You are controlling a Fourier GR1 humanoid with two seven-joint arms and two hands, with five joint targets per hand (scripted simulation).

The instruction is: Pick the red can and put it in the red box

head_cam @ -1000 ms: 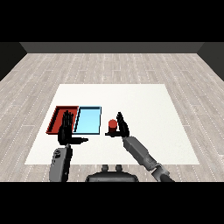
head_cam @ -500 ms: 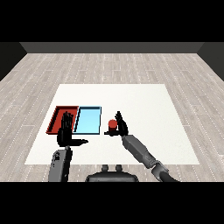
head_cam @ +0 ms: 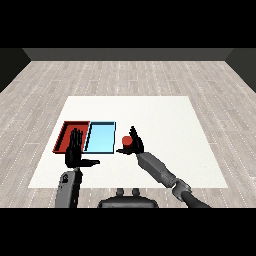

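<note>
The right hand (head_cam: 135, 145) is over the white worktop (head_cam: 165, 120), with its grey forearm (head_cam: 157, 169) running back toward the lower right corner. Its fingers point up and away and its thumb sticks out to the left. The red can (head_cam: 127, 141) sits right against the palm side of this hand, between thumb and fingers. The fingers look fairly straight and spread wide, not curled round the can, and it is hard to tell whether the can touches the palm or only stands just in front of it.

The left hand (head_cam: 75, 152) is raised with straight fingers pointing up and its thumb out to the right, spread wide and holding nothing. The red tray (head_cam: 63, 136) lies just beyond this hand, partly hidden by its fingers. The light blue tray (head_cam: 101, 137) lies beside the red tray, between the left hand and the right hand, just left of the can.
</note>
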